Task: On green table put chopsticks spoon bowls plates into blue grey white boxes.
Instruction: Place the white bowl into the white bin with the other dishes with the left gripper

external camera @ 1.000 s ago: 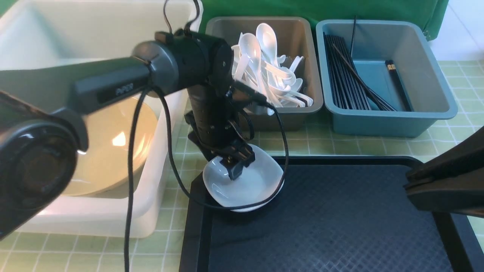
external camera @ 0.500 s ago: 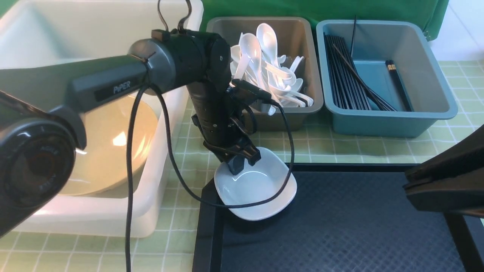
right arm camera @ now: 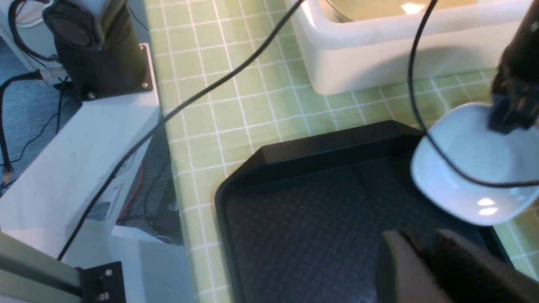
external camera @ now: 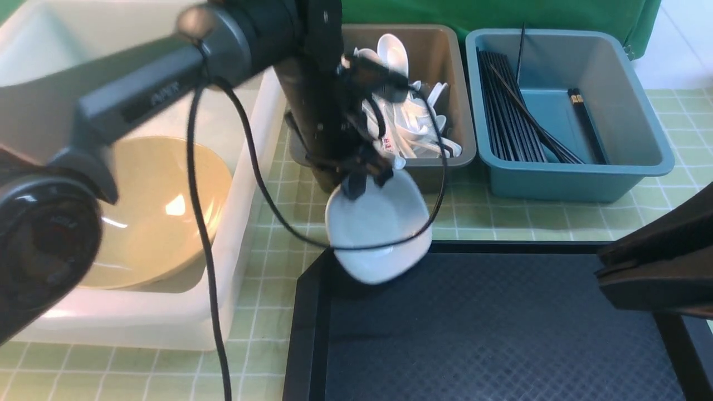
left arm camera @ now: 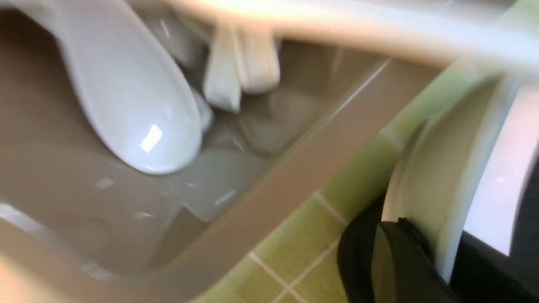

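My left gripper is shut on the far rim of a small white plate. The plate hangs tilted above the far left corner of the black tray, just in front of the grey box. The spoon with red characters lies in that box among plain white spoons. Black chopsticks lie in the blue box. The tan bowl sits in the white box. My right gripper hovers part open and empty over the tray's right side.
The left arm's black cable loops over the hanging plate and across the green table. The grey box wall is very close to the left wrist. The left arm's base stands by the table's near edge.
My left gripper shut on the plate's rim and lifted it off the tray, up and toward the grey box. The tray slid a little to the right. The right arm stayed still.
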